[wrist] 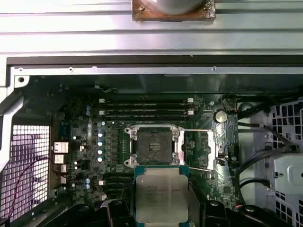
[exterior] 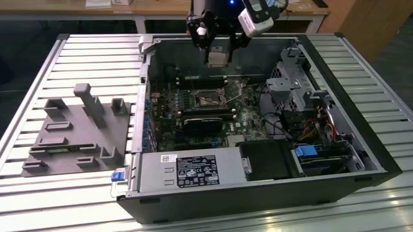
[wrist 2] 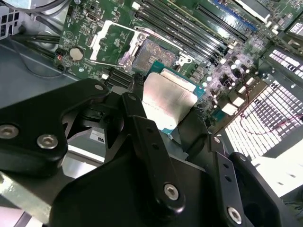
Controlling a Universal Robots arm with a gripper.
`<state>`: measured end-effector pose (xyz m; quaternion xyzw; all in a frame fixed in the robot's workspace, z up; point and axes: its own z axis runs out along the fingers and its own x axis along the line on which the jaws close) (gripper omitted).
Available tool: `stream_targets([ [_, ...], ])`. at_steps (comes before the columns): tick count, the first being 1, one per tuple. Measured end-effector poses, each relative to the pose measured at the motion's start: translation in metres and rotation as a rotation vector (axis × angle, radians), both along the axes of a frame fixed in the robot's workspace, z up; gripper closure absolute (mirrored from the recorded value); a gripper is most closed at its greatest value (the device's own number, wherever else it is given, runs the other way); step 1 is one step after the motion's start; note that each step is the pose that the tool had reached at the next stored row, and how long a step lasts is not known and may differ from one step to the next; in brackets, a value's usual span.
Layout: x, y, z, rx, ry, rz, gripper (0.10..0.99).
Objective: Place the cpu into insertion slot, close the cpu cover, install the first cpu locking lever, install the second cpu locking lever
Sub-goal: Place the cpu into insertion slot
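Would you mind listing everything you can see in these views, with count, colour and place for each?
cpu: one, silvery-grey top, held over the open case.
insertion slot: one, dark centre, silver rim, empty, on the motherboard.
cpu cover: one, silver, swung open beside the slot.
motherboard: one, green, inside the case.
memory modules: several, long, black, beside the slot.
heatsink: one, black, on the motherboard.
power supply: one, silver-grey, inside the case.
computer case: one, black, open, on the table.
fixture block: one, grey, at the exterior view's left of the case.
table: one, silvery, slatted.
gripper: one, black, shut on the cpu.
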<state>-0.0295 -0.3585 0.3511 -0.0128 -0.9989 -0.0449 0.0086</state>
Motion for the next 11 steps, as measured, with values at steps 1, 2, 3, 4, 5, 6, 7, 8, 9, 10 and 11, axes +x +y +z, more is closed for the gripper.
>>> stream_targets([
  [1, -0.0001, 0.0000, -0.0018, 0.000, -0.0002, 0.000, 0.549],
  [2, -0.0004, 0.0000, -0.0035, 0.000, -0.0005, 0.000, 0.549],
  [3, -0.0006, 0.0000, -0.0053, 0.000, -0.0008, 0.000, 0.549],
  [4, -0.0009, 0.0000, -0.0072, 0.000, -0.0011, 0.000, 0.549],
  [5, -0.0014, 0.0000, -0.0090, 0.000, -0.0015, 0.000, 0.549],
  [6, -0.0022, 0.0000, -0.0108, 0.000, -0.0021, 0.000, 0.549],
  [7, -0.0031, 0.0000, -0.0125, 0.000, -0.0027, 0.000, 0.549],
  [8, -0.0038, 0.0000, -0.0144, 0.000, -0.0034, 0.000, 0.549],
  [9, -0.0040, 0.0000, -0.0162, 0.000, -0.0037, 0.000, 0.549],
  [10, -0.0039, 0.0000, -0.0180, 0.000, -0.0037, 0.000, 0.549],
  [11, -0.0040, 0.0000, -0.0198, 0.000, -0.0038, 0.000, 0.549],
])
